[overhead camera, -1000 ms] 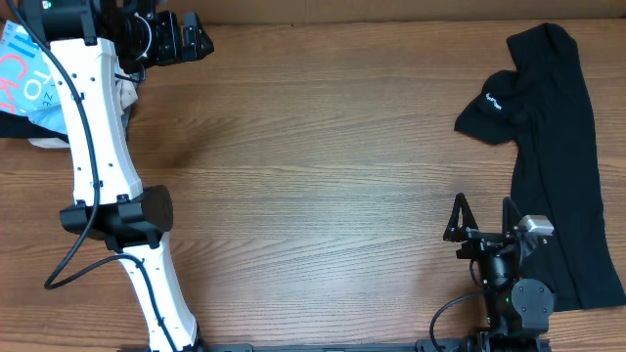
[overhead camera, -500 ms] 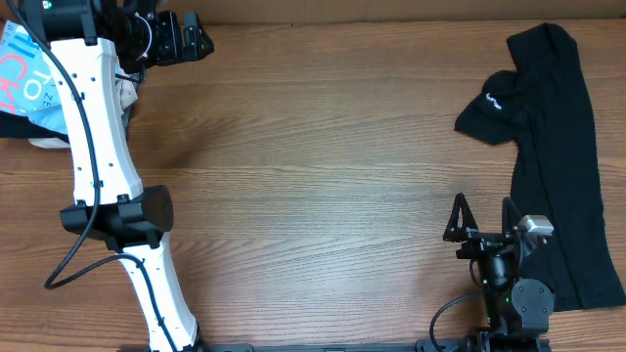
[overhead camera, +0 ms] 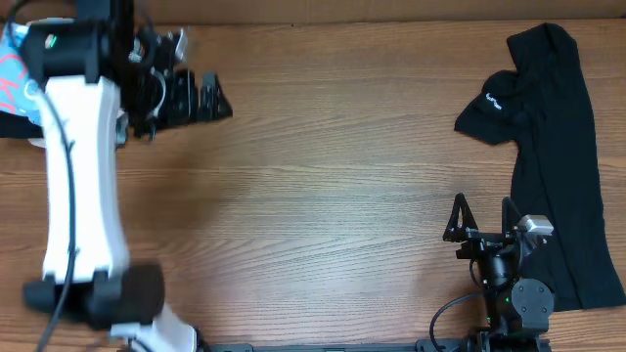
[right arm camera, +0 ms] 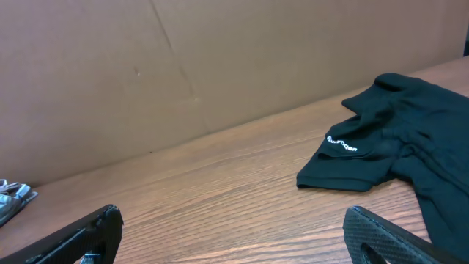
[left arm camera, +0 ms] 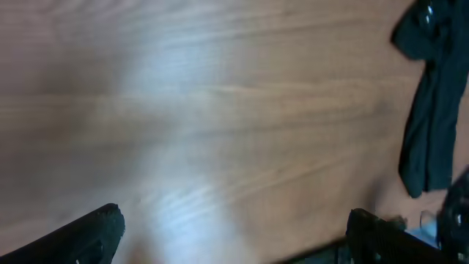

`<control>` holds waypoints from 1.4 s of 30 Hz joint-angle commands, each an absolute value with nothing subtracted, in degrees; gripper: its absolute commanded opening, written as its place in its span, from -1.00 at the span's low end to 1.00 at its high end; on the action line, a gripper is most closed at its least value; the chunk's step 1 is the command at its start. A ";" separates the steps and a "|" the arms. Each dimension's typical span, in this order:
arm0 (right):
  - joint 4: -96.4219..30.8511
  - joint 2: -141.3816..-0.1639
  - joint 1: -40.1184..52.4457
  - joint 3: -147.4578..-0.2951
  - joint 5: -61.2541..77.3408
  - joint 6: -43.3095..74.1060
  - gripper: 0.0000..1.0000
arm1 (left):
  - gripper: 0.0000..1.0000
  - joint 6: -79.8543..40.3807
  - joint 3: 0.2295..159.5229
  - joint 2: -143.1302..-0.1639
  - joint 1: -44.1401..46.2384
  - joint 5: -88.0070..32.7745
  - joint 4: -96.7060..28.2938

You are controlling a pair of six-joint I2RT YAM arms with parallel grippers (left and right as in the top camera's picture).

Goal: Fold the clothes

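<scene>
A black shirt [overhead camera: 558, 147] with a small white logo lies folded lengthwise along the right side of the table; it also shows in the right wrist view [right arm camera: 396, 147] and, blurred, in the left wrist view [left arm camera: 432, 95]. A light blue T-shirt [overhead camera: 18, 83] with red lettering lies at the far left edge, mostly hidden behind the left arm. My left gripper [overhead camera: 217, 96] is open and empty above bare wood at the upper left. My right gripper [overhead camera: 481, 217] is open and empty at the front right, beside the black shirt's lower part.
The wooden table [overhead camera: 333, 176] spans the view. A brown cardboard wall [right arm camera: 220, 59] stands behind its far edge. The white left arm [overhead camera: 78, 196] runs along the left side.
The left arm has swung away from the blue T-shirt; its gripper has moved right and toward the front, over bare table. The right arm has not moved.
</scene>
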State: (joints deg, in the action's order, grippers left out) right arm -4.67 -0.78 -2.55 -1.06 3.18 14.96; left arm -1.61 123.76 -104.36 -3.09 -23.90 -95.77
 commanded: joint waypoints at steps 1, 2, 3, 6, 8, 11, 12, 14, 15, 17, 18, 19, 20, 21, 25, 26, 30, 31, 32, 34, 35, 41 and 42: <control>-4.43 -0.16 -2.59 -0.45 3.49 15.20 1.00 | 0.99 -1.91 112.25 -89.06 -3.36 -20.14 -92.33; -4.43 -0.16 -2.59 -0.45 3.51 15.20 1.00 | 1.00 -1.91 109.80 -85.91 -3.36 -19.55 -91.00; -4.43 -0.16 -2.59 -0.45 3.49 15.20 1.00 | 1.00 -1.91 107.20 -82.65 -3.36 -19.00 -88.97; -4.43 -0.16 -2.59 -0.45 3.49 15.20 1.00 | 1.00 -1.89 99.31 -72.82 -3.36 -17.23 -82.13; -4.43 -0.16 -2.59 -0.45 3.49 15.20 1.00 | 1.00 -1.87 94.04 -66.35 -3.36 -15.62 -77.34; -4.43 -0.16 -2.59 -0.45 3.49 15.20 1.00 | 0.99 -1.89 85.21 -56.42 -3.36 -14.00 -70.17; -4.43 -0.16 -2.59 -0.45 3.49 15.20 1.00 | 1.00 -1.89 82.43 -53.39 -3.36 -14.00 -68.16; -4.43 -0.16 -2.59 -0.45 3.49 15.20 1.00 | 0.99 -1.89 76.31 -46.98 -3.36 -14.00 -63.68; -4.43 -0.16 -2.59 -0.45 3.49 15.20 1.00 | 1.00 -1.89 72.51 -43.38 -3.36 -14.00 -60.38; -4.43 -0.16 -2.59 -0.45 3.49 15.20 1.00 | 1.00 -1.91 62.28 -34.63 -3.36 -14.00 -51.05; -4.43 -0.16 -2.59 -0.45 3.49 15.20 1.00 | 1.00 -1.91 58.33 -31.64 -3.36 -14.02 -47.18; -4.43 -0.16 -2.59 -0.45 3.49 15.20 1.00 | 1.00 -1.93 54.50 -28.99 -3.36 -14.13 -43.33; -4.43 -0.16 -2.59 -0.45 3.49 15.20 1.00 | 0.99 -1.93 50.48 -26.44 -3.36 -14.68 -39.22; -4.43 -0.16 -2.59 -0.45 3.49 15.20 1.00 | 1.00 -1.96 46.98 -24.38 -3.36 -15.07 -35.75; -4.43 -0.16 -2.59 -0.45 3.49 15.20 1.00 | 1.00 -2.42 33.63 -17.76 -3.33 -16.27 -22.04; -4.43 -0.16 -2.59 -0.45 3.49 15.20 1.00 | 1.00 -2.44 30.61 -16.49 -3.33 -16.64 -18.79; -4.43 -0.16 -2.59 -0.45 3.49 15.20 1.00 | 1.00 -2.59 20.53 -11.66 -3.33 -16.73 -7.73; -4.43 -0.16 -2.59 -0.45 3.49 15.20 1.00 | 1.00 -2.57 18.68 -10.57 -3.33 -16.69 -5.72; -4.43 -0.16 -2.59 -0.45 3.49 15.20 1.00 | 0.99 -2.42 16.67 -9.21 -3.33 -16.32 -3.97; -4.43 -0.16 -2.59 -0.45 3.49 15.20 1.00 | 1.00 -1.04 13.89 -6.90 -3.33 -16.29 -2.22; -4.43 -0.16 -2.59 -0.45 3.49 15.20 1.00 | 1.00 -0.36 12.88 -5.89 -3.33 -16.10 -2.02; -4.43 -0.16 -2.59 -0.45 3.49 15.20 1.00 | 1.00 2.20 7.35 -1.56 -3.33 -14.83 0.99; -4.43 -0.16 -2.59 -0.45 3.49 15.20 1.00 | 1.00 2.20 6.44 -0.91 -3.33 -14.81 1.28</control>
State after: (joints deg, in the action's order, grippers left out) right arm -4.69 -0.73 -2.55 -1.04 3.20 14.98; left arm 0.19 9.13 -3.14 -3.09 -15.75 0.27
